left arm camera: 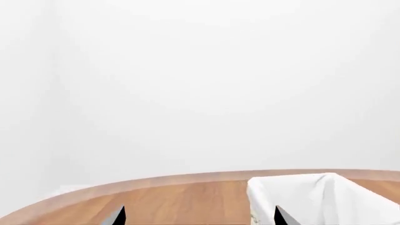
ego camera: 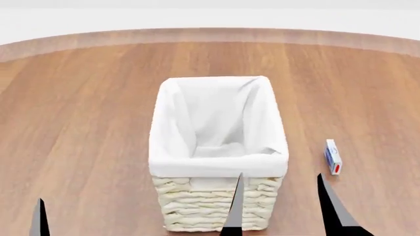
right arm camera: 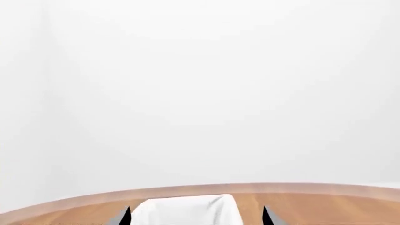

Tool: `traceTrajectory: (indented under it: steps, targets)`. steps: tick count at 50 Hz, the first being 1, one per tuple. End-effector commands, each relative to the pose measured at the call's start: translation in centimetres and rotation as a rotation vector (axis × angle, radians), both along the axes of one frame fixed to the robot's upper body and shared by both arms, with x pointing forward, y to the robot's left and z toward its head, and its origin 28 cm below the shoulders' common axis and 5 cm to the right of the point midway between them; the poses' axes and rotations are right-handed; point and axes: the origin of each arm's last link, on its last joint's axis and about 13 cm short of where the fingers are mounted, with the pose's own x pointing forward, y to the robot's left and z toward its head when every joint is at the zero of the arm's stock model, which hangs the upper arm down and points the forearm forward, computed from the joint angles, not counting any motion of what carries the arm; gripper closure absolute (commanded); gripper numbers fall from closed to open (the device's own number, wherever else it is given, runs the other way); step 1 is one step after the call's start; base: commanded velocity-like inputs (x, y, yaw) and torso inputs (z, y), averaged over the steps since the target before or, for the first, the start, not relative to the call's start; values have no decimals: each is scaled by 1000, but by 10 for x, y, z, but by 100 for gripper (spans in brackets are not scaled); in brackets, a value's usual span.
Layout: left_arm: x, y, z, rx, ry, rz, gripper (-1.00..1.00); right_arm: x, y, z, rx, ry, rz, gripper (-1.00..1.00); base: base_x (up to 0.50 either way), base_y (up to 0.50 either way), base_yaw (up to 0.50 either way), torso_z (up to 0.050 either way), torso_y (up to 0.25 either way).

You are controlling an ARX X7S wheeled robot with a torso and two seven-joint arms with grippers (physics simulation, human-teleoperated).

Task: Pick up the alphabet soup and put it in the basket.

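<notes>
Basket (ego camera: 217, 147) sits mid-table (ego camera: 78, 123), cloth lining visible down to the floor; nothing lies inside it as far as the head view shows. Soup can not in any view, so its place cannot be told. Only other item: a small blue-and-white box (ego camera: 333, 156) lying right of the basket, apart from it. Right gripper (ego camera: 281, 206) hangs at the basket's near right corner, fingers spread apart, nothing between them. Left gripper (left arm camera: 198, 216) shows two tips wide apart in its wrist view, holding nothing; only one tip shows left of the basket in the head view. Judgement: task not begun. Finding, grasping, carrying and dropping the can all remain.
</notes>
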Motion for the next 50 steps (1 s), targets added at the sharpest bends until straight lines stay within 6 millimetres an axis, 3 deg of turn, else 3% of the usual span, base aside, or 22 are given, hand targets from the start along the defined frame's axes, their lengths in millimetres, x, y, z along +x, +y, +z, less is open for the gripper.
traceTrajectory:
  steps: [1, 10, 16, 22, 27, 32, 39, 50]
  targets:
    - [1, 0, -1, 7, 1, 2, -100, 1, 1, -1, -3, 7, 3, -100, 0, 500, 0, 0, 0]
    - [1, 0, -1, 8, 2, 0, -100, 1, 1, -2, -5, 5, 4, -100, 0, 500, 0, 0, 0]
    - [1, 0, -1, 6, 3, 2, -100, 1, 0, -1, 20, -10, 19, -100, 0, 0, 0, 0, 0]
    - [4, 0, -3, 10, 11, 9, -100, 1, -5, 17, -78, -89, -3, -100, 0, 0, 0, 0, 0]
    - [6, 1, -6, 13, 18, 22, -100, 4, -23, 34, -100, -90, -40, -100, 0, 0, 0, 0, 0]
    - [8, 2, -9, 10, 25, 30, -100, 4, -44, 37, -100, -51, -43, -100, 0, 0, 0, 0, 0]
    - [9, 2, -12, 14, 33, 34, -100, -3, -60, 21, -147, -19, -55, -100, 0, 0, 0, 0, 0]
    - [12, 1, -16, 12, 46, 33, -100, -30, -72, -19, -145, 89, -113, -100, 0, 0, 0, 0, 0]
